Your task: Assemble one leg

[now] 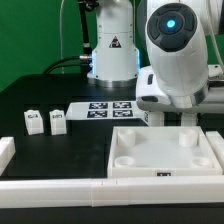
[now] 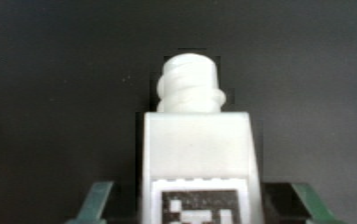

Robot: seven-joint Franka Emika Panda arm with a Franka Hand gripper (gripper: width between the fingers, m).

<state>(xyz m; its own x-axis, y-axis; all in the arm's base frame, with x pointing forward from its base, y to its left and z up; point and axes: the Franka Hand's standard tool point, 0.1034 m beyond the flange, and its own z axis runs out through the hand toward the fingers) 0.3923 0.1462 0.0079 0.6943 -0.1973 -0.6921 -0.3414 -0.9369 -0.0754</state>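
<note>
A white leg (image 2: 200, 150) with a black-and-white tag on its face and a rounded threaded end lies between my gripper's (image 2: 198, 203) two fingers (image 2: 100, 200) in the wrist view, over the black table. A thin dark strip shows on each side between finger and leg, but the jaws are closed on the leg. In the exterior view the gripper (image 1: 188, 118) is low behind the far right part of the large white tray (image 1: 135, 160), and the leg there shows as a white block between the fingers. Two more legs (image 1: 33, 121) (image 1: 57, 120) stand at the exterior view's left.
The marker board (image 1: 105, 108) lies behind the tray. A white rail (image 1: 60, 186) runs along the table's front, with a white block (image 1: 5, 150) at the exterior view's left edge. The robot base (image 1: 112, 50) stands at the back.
</note>
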